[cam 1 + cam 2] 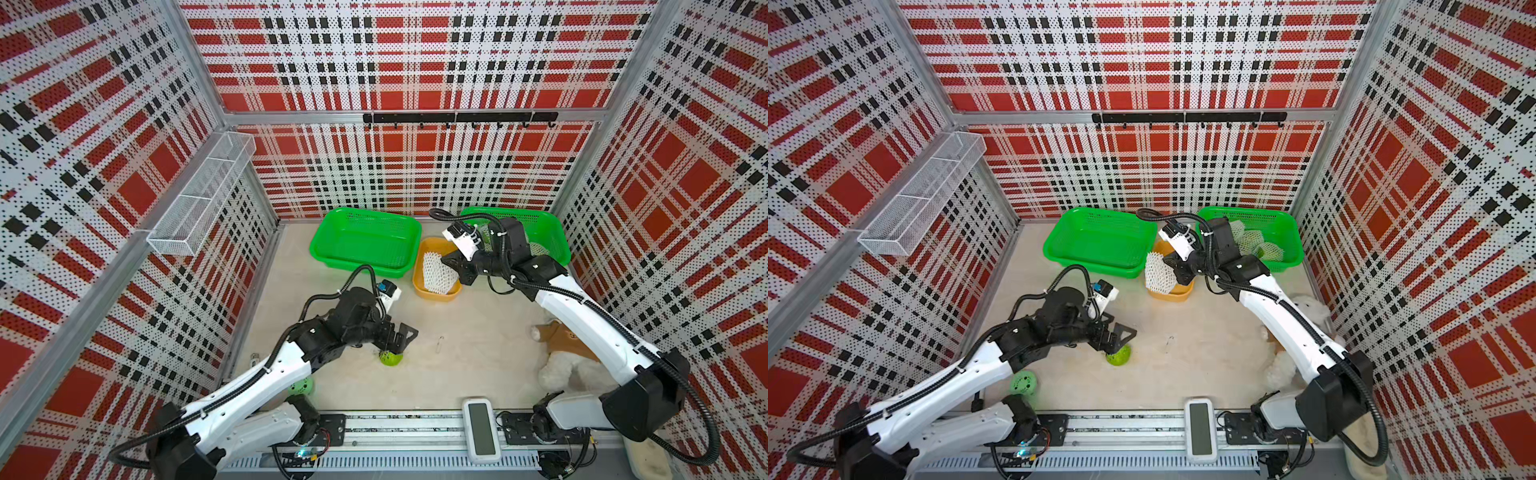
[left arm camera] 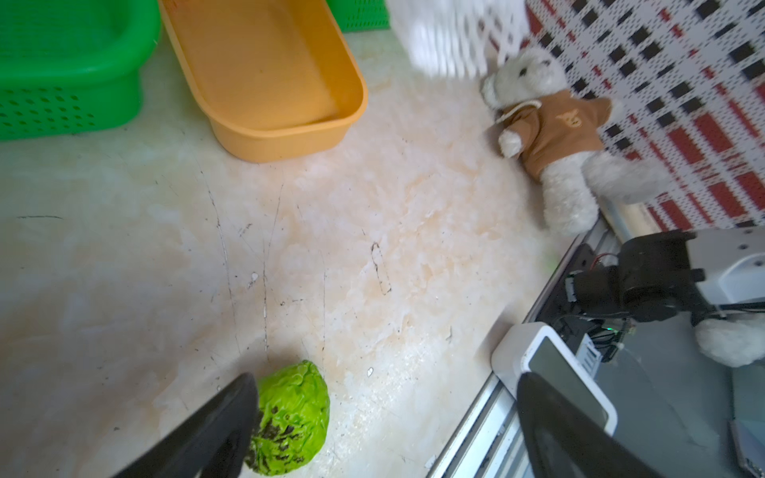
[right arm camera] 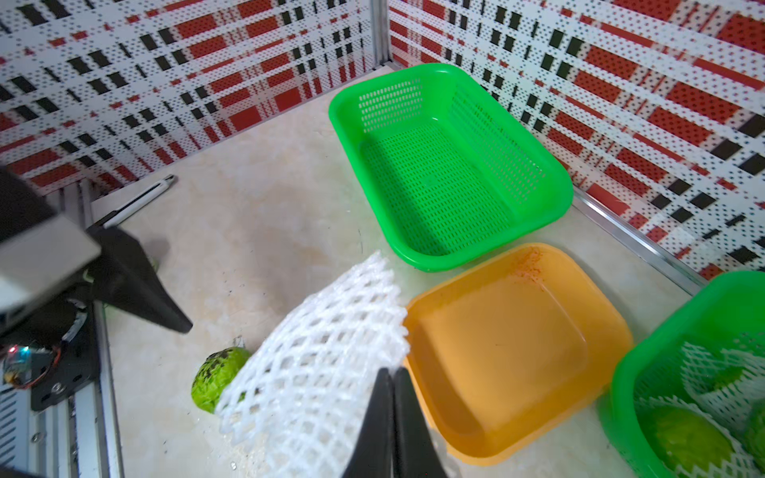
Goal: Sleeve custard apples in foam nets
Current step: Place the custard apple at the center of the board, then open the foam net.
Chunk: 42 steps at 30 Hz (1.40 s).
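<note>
A bare green custard apple (image 1: pixel 390 358) (image 1: pixel 1119 355) with dark patches rests on the table. My left gripper (image 1: pixel 397 336) (image 2: pixel 387 385) hangs open well above it, and the fruit (image 2: pixel 289 418) lies clear of both fingers. My right gripper (image 1: pixel 455 270) (image 3: pixel 392 372) is shut on the edge of a white foam net (image 1: pixel 436 274) (image 3: pixel 314 364), which hangs above the yellow tub (image 1: pixel 436 296). Several netted custard apples (image 1: pixel 1254 243) (image 3: pixel 683 438) lie in the green basket (image 3: pixel 621 372) at the back right, partly hidden by the right arm.
An empty green basket (image 1: pixel 365 245) stands at the back, left of the tub. A white plush bear (image 2: pixel 550 128) lies at the right wall under the right arm. A small holed green ball (image 1: pixel 1023 382) sits by the left arm's base. A white device (image 1: pixel 482 430) lies on the front rail.
</note>
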Available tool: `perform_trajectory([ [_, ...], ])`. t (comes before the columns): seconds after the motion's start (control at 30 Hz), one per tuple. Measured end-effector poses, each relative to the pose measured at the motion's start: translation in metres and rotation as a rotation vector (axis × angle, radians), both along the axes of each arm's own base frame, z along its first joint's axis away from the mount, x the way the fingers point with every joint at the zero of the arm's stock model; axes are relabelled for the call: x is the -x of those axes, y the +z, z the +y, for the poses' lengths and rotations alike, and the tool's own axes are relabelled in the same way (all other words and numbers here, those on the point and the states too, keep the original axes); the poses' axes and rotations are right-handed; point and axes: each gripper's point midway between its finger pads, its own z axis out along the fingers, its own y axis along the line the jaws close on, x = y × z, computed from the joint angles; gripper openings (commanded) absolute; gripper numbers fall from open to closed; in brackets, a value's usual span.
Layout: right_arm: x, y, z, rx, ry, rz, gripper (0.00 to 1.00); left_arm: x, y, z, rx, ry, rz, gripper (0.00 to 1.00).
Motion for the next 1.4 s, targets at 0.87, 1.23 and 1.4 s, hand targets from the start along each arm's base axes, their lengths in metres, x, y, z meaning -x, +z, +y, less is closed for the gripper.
perform_trajectory([
  [0.87,0.115,0.000,0.065,-0.019,0.540,-0.403,0.05,-0.003,0.061,0.000,0.317,-0.202,0.048,0.38],
  [1.23,0.089,0.003,0.058,-0.031,0.351,-0.340,0.84,-0.018,0.068,0.001,0.369,-0.176,0.009,0.00],
  [1.4,0.075,0.012,0.044,-0.112,0.215,-0.208,0.80,-0.034,0.083,0.024,0.462,-0.065,-0.075,0.00],
])
